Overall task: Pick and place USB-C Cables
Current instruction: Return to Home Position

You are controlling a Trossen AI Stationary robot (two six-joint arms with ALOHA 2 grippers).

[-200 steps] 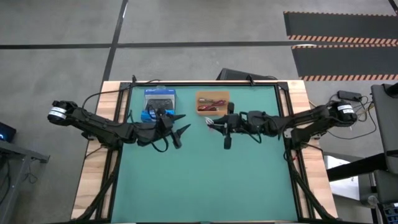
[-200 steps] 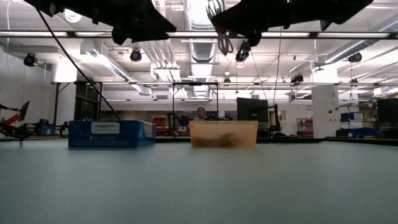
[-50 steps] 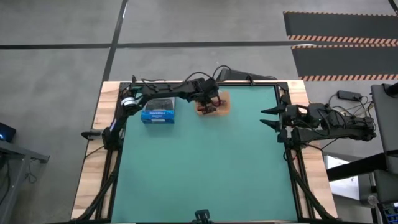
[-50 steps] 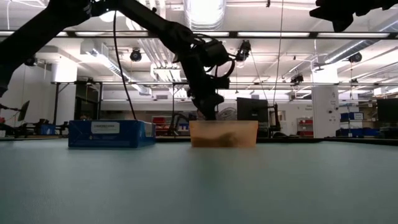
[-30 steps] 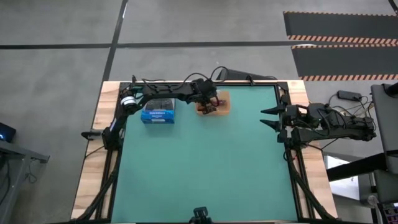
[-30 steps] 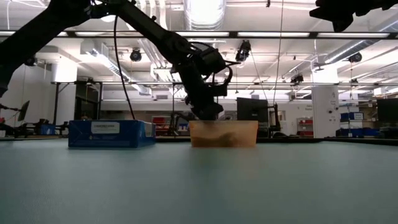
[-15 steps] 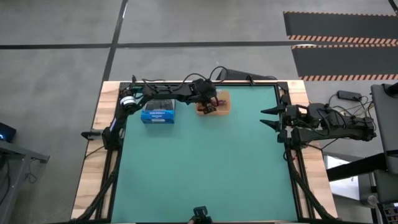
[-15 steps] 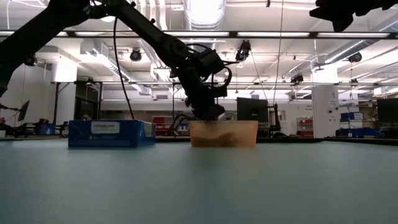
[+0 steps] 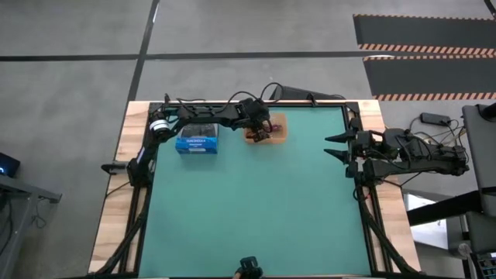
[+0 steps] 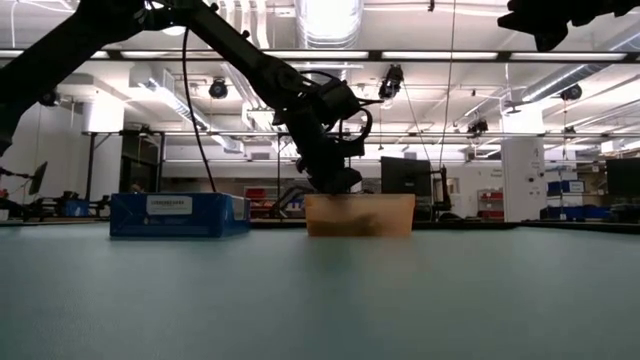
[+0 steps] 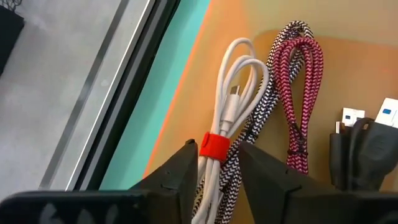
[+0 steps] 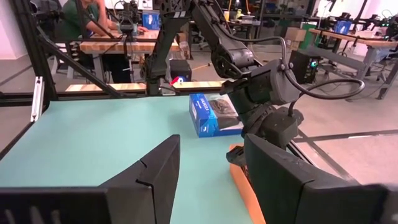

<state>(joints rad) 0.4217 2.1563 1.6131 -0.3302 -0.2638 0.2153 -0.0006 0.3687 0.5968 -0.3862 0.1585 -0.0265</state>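
Observation:
An orange tray [image 9: 280,124] stands at the table's far edge, next to the blue box [image 9: 198,142]. Several bundled USB-C cables lie in it: a white one with a red tie [image 11: 239,81], a black-and-white braided one [image 11: 258,124], a red-pink one [image 11: 301,81] and a black one [image 11: 360,155]. My left gripper [image 11: 217,152] is down in the tray's left end [image 10: 335,188], open, one finger on either side of the white cable's red tie. My right gripper [image 9: 332,147] hovers open at the table's right edge, holding nothing. My left gripper's fingers [image 11: 186,165] come down from above and stand on either side of the white cable at its red tie [image 11: 214,148]. The cable lies on the tray's floor across the braided one. I cannot tell whether either finger touches it.
The blue box [image 10: 180,215] lies just left of the tray [image 10: 360,215]. The green mat [image 9: 248,209] stretches toward the near edge, framed by black rails. In the right wrist view a person [image 12: 78,25] leans over a workbench beyond the table.
My left arm's gripper has moved across toward the tray and turned, and has come down at the tray's left end.

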